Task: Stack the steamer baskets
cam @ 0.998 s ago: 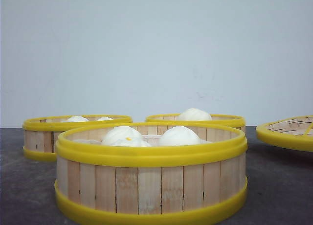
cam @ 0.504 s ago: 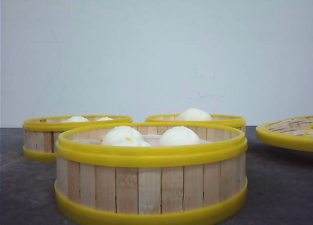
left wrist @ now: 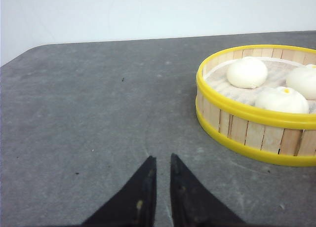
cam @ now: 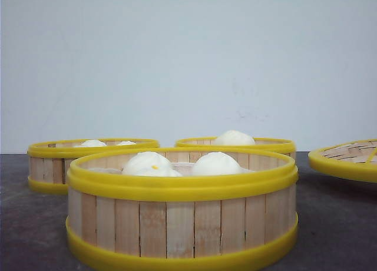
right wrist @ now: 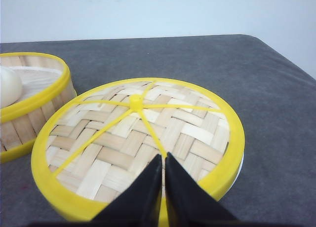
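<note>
While three round slat-walled baskets with yellow rims sat separate on the dark grey desk (cam: 330,224), nothing was stacked. Nearest basket (cam: 181,227) front and centre, white buns (cam: 215,163) inside; second (cam: 88,163) behind on the left; third (cam: 247,145) behind, right of centre. My left claw (left wrist: 163,160) hung over bare desk near a bun-filled basket (left wrist: 247,131), tips nearly together, holding nothing. My right claw (right wrist: 163,160) hung closed and empty above the flat woven-bamboo lid (right wrist: 138,138). Risks as I judged: narrow claws slipping on smooth rims; a tilted lift rolling buns; a misaligned basket crushing those beneath.
</note>
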Robot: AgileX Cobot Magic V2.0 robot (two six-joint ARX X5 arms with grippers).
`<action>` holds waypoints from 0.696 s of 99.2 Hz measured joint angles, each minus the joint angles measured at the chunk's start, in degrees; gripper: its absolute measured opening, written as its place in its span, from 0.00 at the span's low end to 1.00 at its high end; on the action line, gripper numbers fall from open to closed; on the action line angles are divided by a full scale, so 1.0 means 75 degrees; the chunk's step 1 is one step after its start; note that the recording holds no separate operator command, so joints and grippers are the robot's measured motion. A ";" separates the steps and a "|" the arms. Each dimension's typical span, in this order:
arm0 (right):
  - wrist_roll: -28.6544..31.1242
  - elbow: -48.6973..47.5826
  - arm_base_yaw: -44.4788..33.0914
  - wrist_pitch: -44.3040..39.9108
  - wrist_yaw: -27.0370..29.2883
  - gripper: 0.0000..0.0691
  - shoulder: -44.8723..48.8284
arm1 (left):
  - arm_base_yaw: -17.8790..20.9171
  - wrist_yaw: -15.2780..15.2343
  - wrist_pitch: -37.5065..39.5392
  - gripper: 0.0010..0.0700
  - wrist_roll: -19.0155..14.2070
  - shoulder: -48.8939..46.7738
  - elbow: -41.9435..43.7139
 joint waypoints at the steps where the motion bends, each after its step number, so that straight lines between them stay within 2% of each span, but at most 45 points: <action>1: 0.0000 0.0000 0.0000 0.0000 0.0000 0.01 0.0000 | 0.0000 0.0000 0.0000 0.02 0.0000 0.0000 0.0000; 22: 0.0029 0.0000 0.0000 0.0490 -0.0003 0.01 0.0000 | 0.0000 0.0000 0.0006 0.02 -0.0009 0.0000 0.0000; 27: 0.0128 0.0000 0.0000 0.0600 -0.0023 0.01 0.0000 | 0.0000 0.0000 0.0017 0.02 -0.0125 0.0000 0.0000; 37: 0.0586 0.0000 0.0000 0.0606 -0.0286 0.01 0.0000 | 0.0000 -0.0003 0.0157 0.02 -0.0711 0.0000 0.0000; 48: 0.1408 0.0000 0.0000 0.0589 -0.0889 0.01 0.0000 | 0.0000 0.0000 0.0522 0.02 -0.1708 0.0000 0.0000; 56: 0.1862 0.0000 0.0000 0.0571 -0.0982 0.01 0.0000 | 0.0000 0.0003 0.0498 0.02 -0.2401 0.0000 0.0000; 69: 0.2369 0.0000 0.0003 0.0621 -0.0941 0.01 0.0000 | 0.0000 0.0003 0.0653 0.02 -0.3002 0.0000 0.0000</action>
